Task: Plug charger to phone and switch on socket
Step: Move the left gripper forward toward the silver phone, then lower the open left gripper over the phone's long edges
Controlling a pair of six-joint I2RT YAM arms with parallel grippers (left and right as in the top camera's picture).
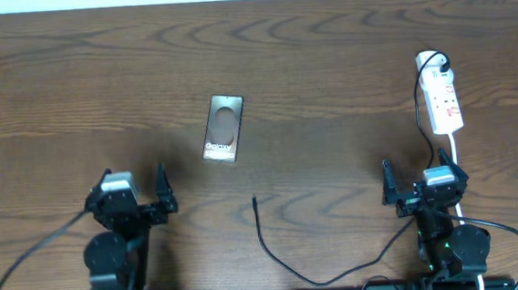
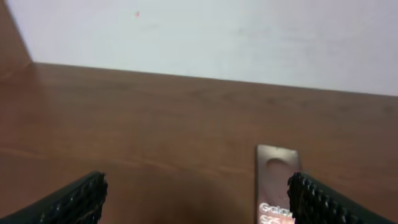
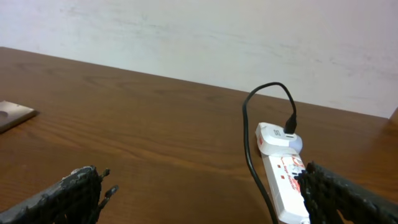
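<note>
1. At about 7 o'clock of the wooden table (image 1: 325, 40), the left gripper (image 1: 135, 183): hovers well above the table, fingers (image 2: 74, 202) spread wide, nothing between them.
2. At about 1 o'clock from the left gripper and well apart from it, the phone (image 1: 223, 127): lies flat on the bare wood, long axis close to 12-to-6, far end leaning a little toward 1 o'clock, white lettering at the near end. Shows in the left wrist view just inside the right-hand finger.
3. At about 5 o'clock from the phone and apart from it, the free tip of the charger (image 1: 276, 253): rests on the table, touching nothing else. From there the thin black cable drops toward 6 o'clock, then curves right along the near edge toward the right arm's base.
4. At about 5 o'clock of the table, the right gripper (image 1: 424, 175): hovers well above the table, fingers (image 3: 68, 196) set far apart, holding nothing.
5. At 12 o'clock from the right gripper, the socket (image 1: 443, 103): lies lengthwise along 12-to-6, white with red markings. Switch position: cannot tell.
6. On the far end of the socket, a white adapter (image 1: 431, 60): takes the looped black cable in its top.
7. From the socket's near end, a white cord (image 1: 456, 154): runs toward 6 o'clock, past the right gripper.
</note>
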